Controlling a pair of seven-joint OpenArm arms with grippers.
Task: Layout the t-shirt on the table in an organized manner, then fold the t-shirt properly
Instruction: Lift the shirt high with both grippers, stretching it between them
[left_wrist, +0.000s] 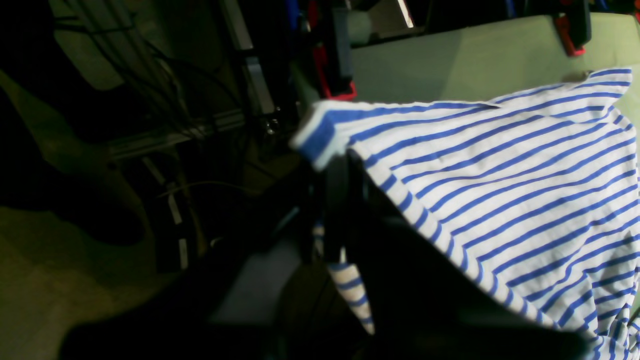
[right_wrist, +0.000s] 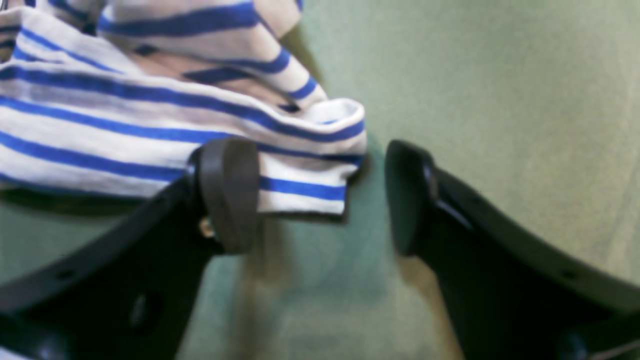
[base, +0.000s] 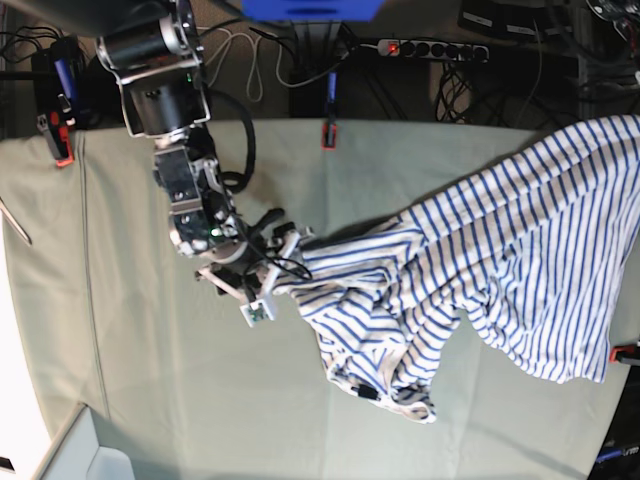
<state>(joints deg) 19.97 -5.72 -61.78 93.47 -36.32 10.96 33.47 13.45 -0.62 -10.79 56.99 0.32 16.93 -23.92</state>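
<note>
Pale green tabletop (base: 140, 350) carried the t-shirt (base: 480, 270) still bunched from centre to right of the base view, unfolded, its edge lifted, clenched in the left tool (left_wrist: 332, 200), while the right tool (right_wrist: 320, 195) gaped beside a sleeve.

A: Where was there room on the table (base: 150, 350)?

B: The whole left side in the base view was bare cloth, and the near strip too. A hand could slide there with nothing to bump.

A: What was in the way?

B: The t-shirt (base: 480, 270) lay bunched in the middle and stretched up off the right edge. The right gripper (right_wrist: 320, 195) sat low with its jaws apart, one finger (right_wrist: 227, 192) touching a rolled hem, and the shirt's striped end lay between them, bare cloth beyond.

A: And the edges?

B: A red clamp (base: 327, 133) stuck up at the far edge, and another clamp (base: 57, 138) at the far left corner. Cables (base: 450, 90) hung behind the table.
</note>
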